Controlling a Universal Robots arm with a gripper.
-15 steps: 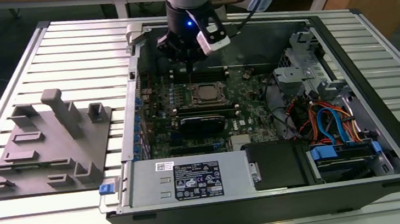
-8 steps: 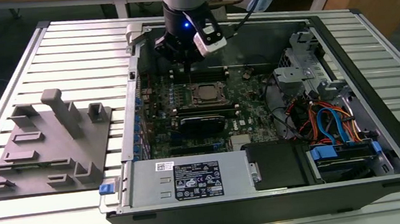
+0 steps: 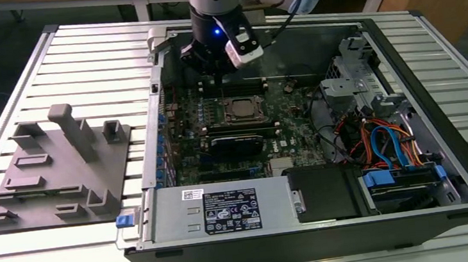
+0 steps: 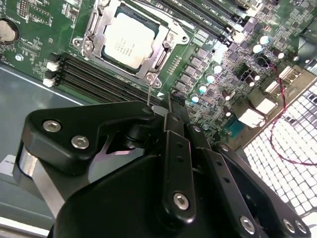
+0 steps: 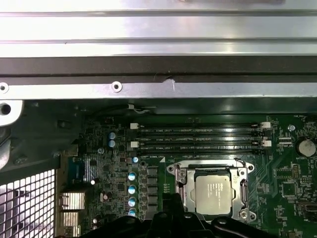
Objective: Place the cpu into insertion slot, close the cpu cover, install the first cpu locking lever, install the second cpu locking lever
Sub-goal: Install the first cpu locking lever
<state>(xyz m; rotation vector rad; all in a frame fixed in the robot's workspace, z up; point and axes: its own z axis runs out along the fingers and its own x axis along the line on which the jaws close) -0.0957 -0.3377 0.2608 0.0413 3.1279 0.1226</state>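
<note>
Second wrist view: cpu [image 4: 130, 39] is lying flat inside cpu cover [image 4: 164, 51]. Gripper [image 4: 171, 106] is hanging just beside cpu cover, pinched shut, holding nothing. Thin locking lever [image 4: 149, 91] is sticking up at cpu cover corner. Risk: gripper slipping off, lever popping loose.

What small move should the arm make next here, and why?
Probably ease the gripper toward the thin lever rod standing at a corner of the cpu cover. The cpu already lies seated, the cover flat around it, and the rod rises just beside the gripper.
</note>
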